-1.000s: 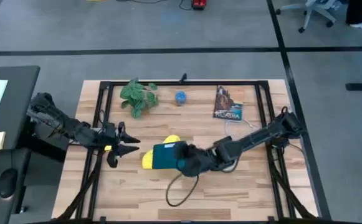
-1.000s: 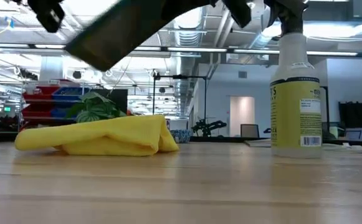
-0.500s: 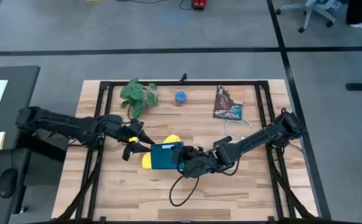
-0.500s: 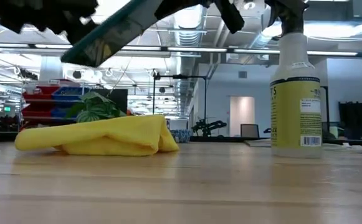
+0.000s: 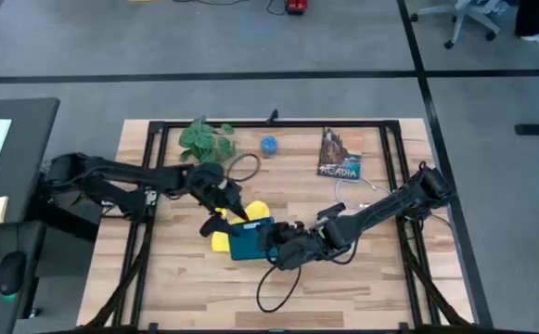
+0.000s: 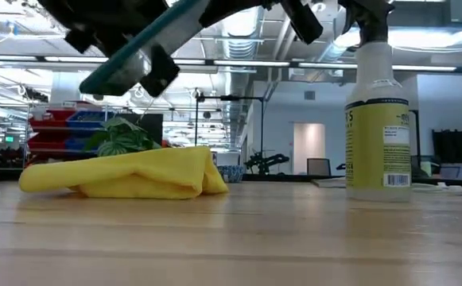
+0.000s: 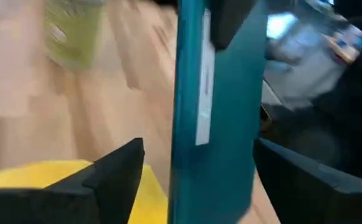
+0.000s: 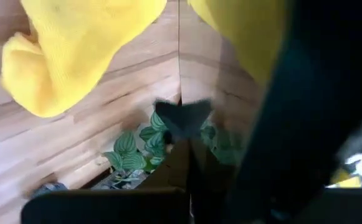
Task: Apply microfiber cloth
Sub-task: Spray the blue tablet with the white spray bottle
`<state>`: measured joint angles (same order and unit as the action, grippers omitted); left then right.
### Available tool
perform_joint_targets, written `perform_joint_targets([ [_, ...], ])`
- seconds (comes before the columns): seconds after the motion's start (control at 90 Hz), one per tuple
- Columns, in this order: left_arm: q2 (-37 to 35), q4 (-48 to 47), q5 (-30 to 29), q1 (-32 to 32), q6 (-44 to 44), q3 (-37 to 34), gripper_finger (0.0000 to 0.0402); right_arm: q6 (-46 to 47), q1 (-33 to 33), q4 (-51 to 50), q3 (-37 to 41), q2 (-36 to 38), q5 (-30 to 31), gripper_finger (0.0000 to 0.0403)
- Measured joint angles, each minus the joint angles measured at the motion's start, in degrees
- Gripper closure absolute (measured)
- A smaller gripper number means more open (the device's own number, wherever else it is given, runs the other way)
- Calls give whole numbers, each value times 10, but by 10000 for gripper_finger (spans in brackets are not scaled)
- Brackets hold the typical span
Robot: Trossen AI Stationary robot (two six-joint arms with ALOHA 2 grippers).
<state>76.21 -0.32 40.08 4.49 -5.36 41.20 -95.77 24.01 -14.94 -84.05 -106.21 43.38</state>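
Note:
The bright yellow microfiber cloth (image 5: 255,206) lies bunched on the table's middle, resting flat on the wood (image 6: 135,175). Above it hangs a teal-backed tablet (image 5: 249,238), tilted in the low view (image 6: 147,44), with my right gripper (image 5: 274,243) shut on it. My left gripper (image 5: 227,219) is open at the tablet's left end. In the left wrist view its fingers (image 7: 115,180) stand on either side of the tablet's edge (image 7: 212,112). My right gripper holds the tablet at its right-hand end (image 5: 265,243), coming in about level from the table's right side. The gripper itself hides the fingers' exact place. The tablet is lifted clear of the table and tilted above the cloth. My left gripper: I cannot tell whether its fingers touch the tablet.
A green plant (image 5: 204,144), a blue ball (image 5: 268,145) and a book (image 5: 339,156) lie along the far side. A yellow spray bottle (image 6: 378,119) stands on the table. A black cable (image 5: 274,288) loops toward the near edge. A dark metal frame (image 5: 158,130) rims the table.
My left gripper has travelled from the table's left side toward the right and reached the tablet's left end, staying open. The right gripper keeps the tablet lifted over the cloth, and the cloth has not moved.

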Motion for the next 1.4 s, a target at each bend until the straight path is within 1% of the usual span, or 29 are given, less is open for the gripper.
perform_joint_targets([
  [0.1,43,-1,52,0,2,19,129,-13,0,3,0,0,4,391],
  [0.167,64,-3,74,-3,5,27,133,-21,0,3,0,0,12,391],
  [0.289,83,-2,78,-12,13,34,146,-22,0,0,0,0,17,391],
  [0.389,84,0,78,-20,10,35,169,-22,0,2,0,0,17,389],
  [0.522,78,23,75,-28,0,35,219,-10,-1,2,-1,0,8,377],
  [0.622,78,37,57,-33,-5,35,265,9,-3,1,-1,0,-3,370],
  [0.8,78,26,31,-45,26,35,372,20,-4,-2,-1,0,-12,360],
  [0.833,78,24,27,-48,29,35,384,18,-3,-1,-1,0,-13,355],
  [0.867,78,23,21,-50,31,35,387,20,-2,-3,-1,0,-13,350],
  [0.978,77,2,-4,-54,41,36,389,34,-2,-6,-1,0,-14,322],
  [1.056,76,-13,-20,-57,49,38,393,48,-2,-9,0,-1,-13,294],
  [1.311,74,-43,-43,-58,41,37,397,120,-6,-49,0,0,1,185],
  [1.344,73,-57,-46,-58,39,36,398,130,-6,-64,0,0,11,173],
  [1.4,73,-88,-40,-59,42,30,399,131,-5,-72,0,4,44,156],
])
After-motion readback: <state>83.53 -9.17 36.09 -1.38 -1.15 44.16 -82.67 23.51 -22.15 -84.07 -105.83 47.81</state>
